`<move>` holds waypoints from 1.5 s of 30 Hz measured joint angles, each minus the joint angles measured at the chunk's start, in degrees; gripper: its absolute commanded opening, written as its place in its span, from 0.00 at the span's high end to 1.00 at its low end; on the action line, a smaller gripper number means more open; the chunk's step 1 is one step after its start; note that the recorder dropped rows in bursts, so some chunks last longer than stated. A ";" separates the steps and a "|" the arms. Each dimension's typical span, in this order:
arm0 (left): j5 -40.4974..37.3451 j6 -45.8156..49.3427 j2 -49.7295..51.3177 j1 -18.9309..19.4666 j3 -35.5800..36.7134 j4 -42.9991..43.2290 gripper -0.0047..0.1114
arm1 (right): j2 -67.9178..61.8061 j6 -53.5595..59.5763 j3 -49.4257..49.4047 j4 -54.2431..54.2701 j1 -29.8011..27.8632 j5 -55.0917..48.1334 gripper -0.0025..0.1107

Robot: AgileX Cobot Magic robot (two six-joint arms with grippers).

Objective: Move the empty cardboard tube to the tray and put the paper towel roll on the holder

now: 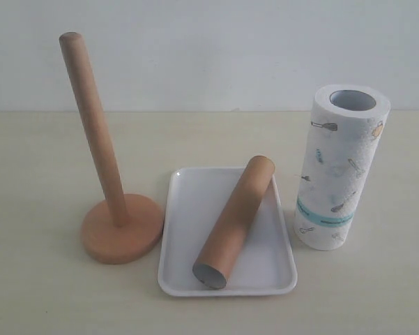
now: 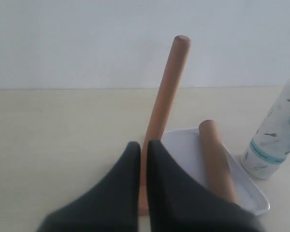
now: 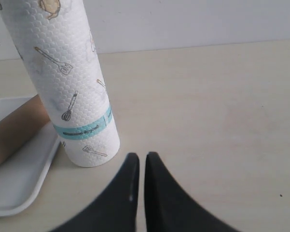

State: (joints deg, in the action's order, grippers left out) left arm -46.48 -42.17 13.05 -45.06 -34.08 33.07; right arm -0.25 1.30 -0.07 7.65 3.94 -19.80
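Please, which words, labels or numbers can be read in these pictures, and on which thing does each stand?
The roll has a teal band: one line of small print, too blurred to read.
No text shows on the tube, tray or holder.

The left gripper point(image 2: 144, 143) is closed. Its two black fingers point(image 2: 118, 193) taper from broad bases to rounded tips that stand side by side, with only a thin slit between them and nothing clamped there. It points toward the far side of the scene. The right gripper point(image 3: 139, 155) is in much the same pose: its black fingers point(image 3: 166, 198) sit close together with a hairline gap between the tips, empty and also aimed toward the far side.
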 measured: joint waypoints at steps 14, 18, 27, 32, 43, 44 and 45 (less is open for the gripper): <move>-0.12 -0.19 -7.27 0.00 1.22 -0.11 0.92 | 0.00 0.00 0.00 0.00 0.00 0.00 0.94; 0.23 -0.19 -7.27 0.88 1.36 -0.11 0.92 | 0.00 0.00 0.00 0.00 0.00 0.00 0.94; 36.01 -2.17 -7.78 28.88 19.75 -3.90 0.92 | 0.00 0.00 0.00 0.33 0.00 0.00 0.94; 42.16 -12.20 -9.26 40.23 26.80 -14.49 0.92 | 0.00 0.00 0.00 0.33 0.00 0.00 0.94; 43.09 25.86 -9.57 41.04 29.59 -28.01 0.92 | 0.00 0.00 0.00 0.33 0.00 0.00 0.94; 43.19 30.39 -9.60 41.04 30.47 -31.04 0.92 | 0.00 0.00 0.00 0.33 0.00 0.00 0.94; 43.19 33.91 -10.09 41.04 31.48 -33.43 0.92 | 0.00 0.00 0.00 0.33 0.00 0.00 0.94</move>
State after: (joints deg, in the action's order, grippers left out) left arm -3.29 -8.25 2.96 -4.02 -2.60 -0.36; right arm -0.25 1.30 -0.07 7.98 3.94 -19.80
